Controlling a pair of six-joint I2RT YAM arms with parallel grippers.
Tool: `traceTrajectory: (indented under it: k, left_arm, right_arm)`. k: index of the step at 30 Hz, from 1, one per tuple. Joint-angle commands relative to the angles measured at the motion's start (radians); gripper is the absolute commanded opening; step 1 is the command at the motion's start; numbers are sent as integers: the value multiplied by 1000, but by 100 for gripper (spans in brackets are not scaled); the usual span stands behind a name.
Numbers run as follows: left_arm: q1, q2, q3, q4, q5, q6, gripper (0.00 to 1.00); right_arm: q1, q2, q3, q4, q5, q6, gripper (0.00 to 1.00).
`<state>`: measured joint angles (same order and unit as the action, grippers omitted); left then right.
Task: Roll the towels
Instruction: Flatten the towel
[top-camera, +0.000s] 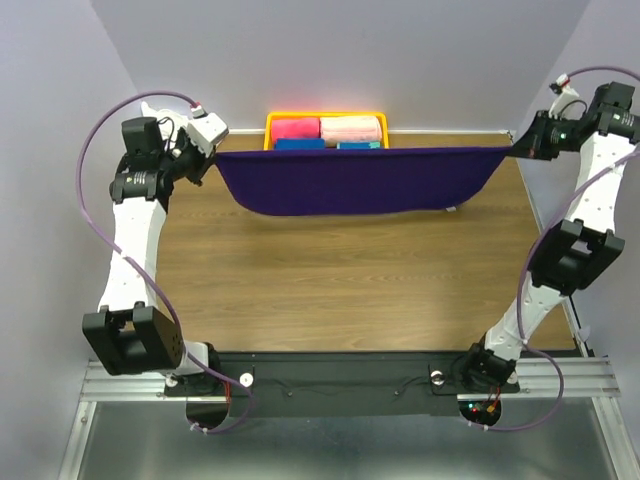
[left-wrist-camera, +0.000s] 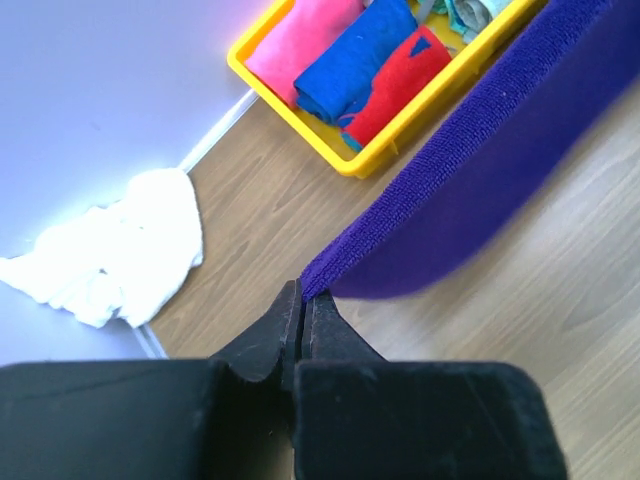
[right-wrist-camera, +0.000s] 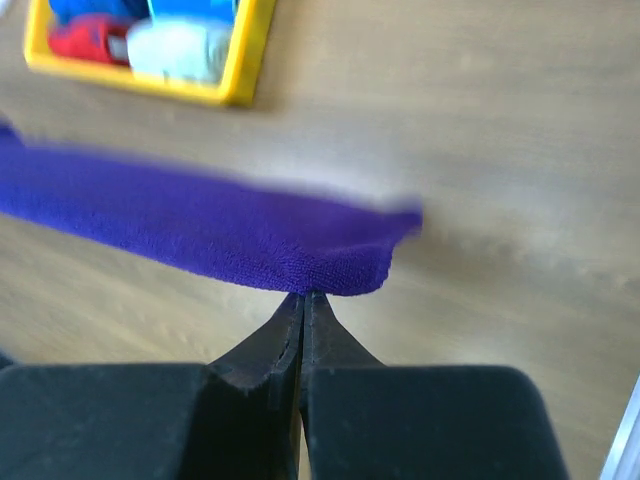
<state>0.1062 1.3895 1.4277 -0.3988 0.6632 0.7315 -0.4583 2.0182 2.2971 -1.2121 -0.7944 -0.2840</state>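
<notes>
The left gripper and right gripper, each pinched tight on an end, hold the purple towel stretched in the air just in front of the yellow bin, while the white towel lies crumpled to the bin's left.

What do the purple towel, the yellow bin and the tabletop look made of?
The purple towel looks like soft, matte terry cloth: fuzzy looped pile, sagging in the middle. The yellow bin is probably moulded plastic, smooth and slightly glossy. The tabletop shows wood grain; laminate or solid wood, I cannot tell.
</notes>
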Motion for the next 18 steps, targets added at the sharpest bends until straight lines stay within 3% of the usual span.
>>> traceTrajectory:
  k: [1,2,8,18]
  left_arm:
    - [13,-121,-27,-50,-22,112,0]
    - [13,-166,-56,-70,-27,190,0]
    - [12,-329,-337,-204,-79,403,0]
    - [12,-368,-677,-363,-258,755,0]
  right_arm:
    - [-13,-194,-166,-10,12,-138,1]
    - [-13,-226,-291,-9,26,-193,1]
    - [-13,-416,-612,-24,118,-363,1]
    - [0,-466,-1079,-64,365,-670,0]
